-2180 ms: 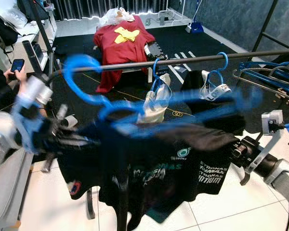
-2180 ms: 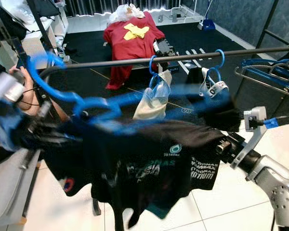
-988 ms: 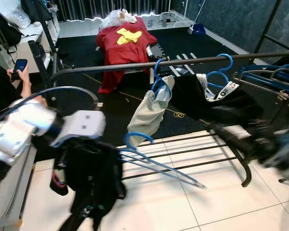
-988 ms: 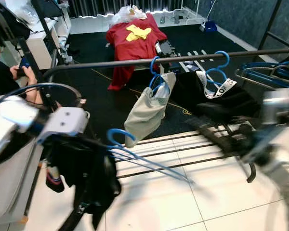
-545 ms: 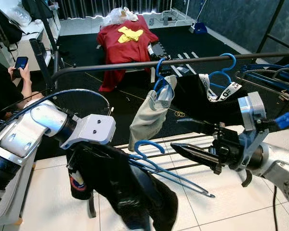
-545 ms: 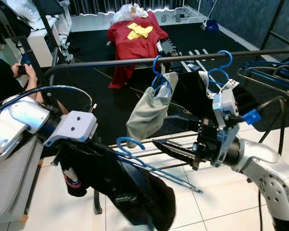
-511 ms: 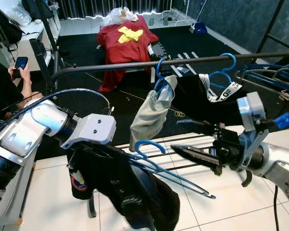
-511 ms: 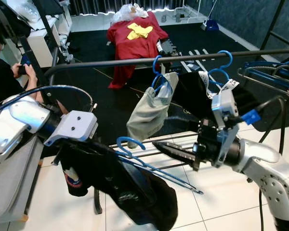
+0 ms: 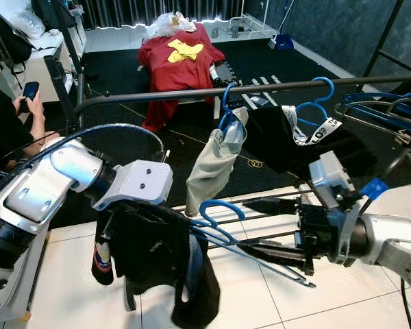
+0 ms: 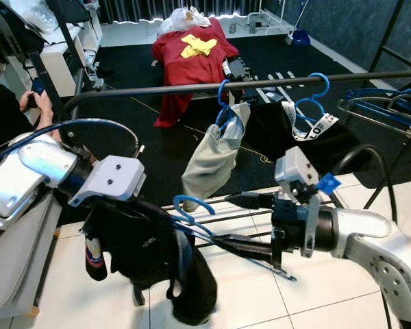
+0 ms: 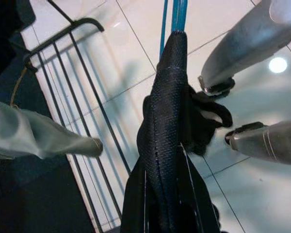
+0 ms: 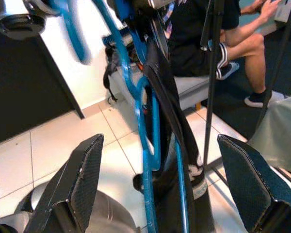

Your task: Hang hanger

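I see one blue hanger (image 9: 222, 221) carrying a black T-shirt (image 9: 157, 264), low at 7 o'clock below the rail (image 9: 260, 88). My left gripper (image 9: 133, 212) is buried in the cloth; I cannot tell its grip. My right gripper (image 9: 270, 229) is spread wide at the hanger's tip. Two garments hang on the rail on two blue hangers.

Two blue hangers on the rail (image 9: 192, 91): one with a grey garment (image 9: 222, 110), one with a black garment (image 9: 315, 103). One more blue hanger (image 9: 222, 219) near, carrying one black shirt (image 9: 157, 260). Two grippers: left gripper (image 9: 133, 212), right gripper (image 9: 260, 229). One red shirt (image 9: 178, 58) far. One seated person (image 9: 3, 123), left, with one phone (image 9: 29, 90).
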`<state>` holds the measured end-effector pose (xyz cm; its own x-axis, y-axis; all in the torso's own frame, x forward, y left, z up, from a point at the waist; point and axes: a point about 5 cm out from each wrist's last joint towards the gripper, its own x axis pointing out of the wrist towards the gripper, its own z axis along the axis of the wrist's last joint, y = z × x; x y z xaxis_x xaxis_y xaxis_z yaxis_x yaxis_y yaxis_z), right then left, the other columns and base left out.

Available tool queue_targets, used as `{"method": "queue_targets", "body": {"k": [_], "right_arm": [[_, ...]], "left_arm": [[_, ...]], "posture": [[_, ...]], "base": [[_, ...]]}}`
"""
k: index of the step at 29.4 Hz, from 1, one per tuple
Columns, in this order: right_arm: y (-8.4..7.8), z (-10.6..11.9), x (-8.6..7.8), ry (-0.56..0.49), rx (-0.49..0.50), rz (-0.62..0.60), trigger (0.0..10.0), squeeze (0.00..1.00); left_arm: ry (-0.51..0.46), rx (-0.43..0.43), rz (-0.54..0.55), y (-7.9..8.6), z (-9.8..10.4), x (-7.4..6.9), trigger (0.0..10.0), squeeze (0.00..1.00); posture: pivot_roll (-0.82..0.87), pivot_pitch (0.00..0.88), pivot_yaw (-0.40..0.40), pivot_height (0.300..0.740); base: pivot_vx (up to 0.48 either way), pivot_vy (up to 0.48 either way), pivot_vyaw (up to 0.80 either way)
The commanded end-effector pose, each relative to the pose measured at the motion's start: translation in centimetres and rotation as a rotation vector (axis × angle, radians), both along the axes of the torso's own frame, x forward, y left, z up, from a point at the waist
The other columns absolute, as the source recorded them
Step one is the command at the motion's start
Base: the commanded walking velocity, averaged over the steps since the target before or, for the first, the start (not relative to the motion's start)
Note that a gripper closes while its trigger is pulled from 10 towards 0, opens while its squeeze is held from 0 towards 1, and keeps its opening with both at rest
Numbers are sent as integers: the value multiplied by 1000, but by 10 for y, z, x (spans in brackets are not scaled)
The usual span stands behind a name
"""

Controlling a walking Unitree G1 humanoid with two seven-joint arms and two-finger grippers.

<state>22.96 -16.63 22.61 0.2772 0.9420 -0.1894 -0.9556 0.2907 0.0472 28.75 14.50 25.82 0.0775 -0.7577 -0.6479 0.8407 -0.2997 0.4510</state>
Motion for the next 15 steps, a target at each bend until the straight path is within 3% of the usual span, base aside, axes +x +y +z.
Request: {"method": "queue_targets", "body": {"k": [1, 6, 7, 9, 10, 15], "right_arm": [[1, -4, 4, 4, -48, -22, 10000, 0], [-4, -8, 12, 1, -91, -68, 10000, 0], [-5, -7, 14, -3, -86, -77, 6431, 0], [-6, -7, 15, -4, -84, -80, 6431, 0], [-7, -6, 16, -9, -83, -89, 0, 0], [-8, -5, 19, -20, -82, -103, 0, 0]], "left_arm": [[-26, -55, -29, -7, 13, -3, 10000, 0], [-18, -119, -56, -16, 24, -8, 10000, 0], [-17, -121, -65, -17, 26, -10, 10000, 0], [-18, -120, -68, -17, 26, -11, 10000, 0], [-18, -119, -72, -17, 26, -11, 10000, 0], [-15, -115, -92, -19, 26, -14, 10000, 0]], "posture": [[-10, 33, -8, 740], [-6, 30, -9, 740], [-5, 27, -8, 740], [-5, 27, -8, 740], [-5, 25, -8, 740], [-5, 23, -8, 740]], "base": [[0, 0, 0], [0, 0, 0], [0, 0, 0], [0, 0, 0], [0, 0, 0], [0, 0, 0]]}}
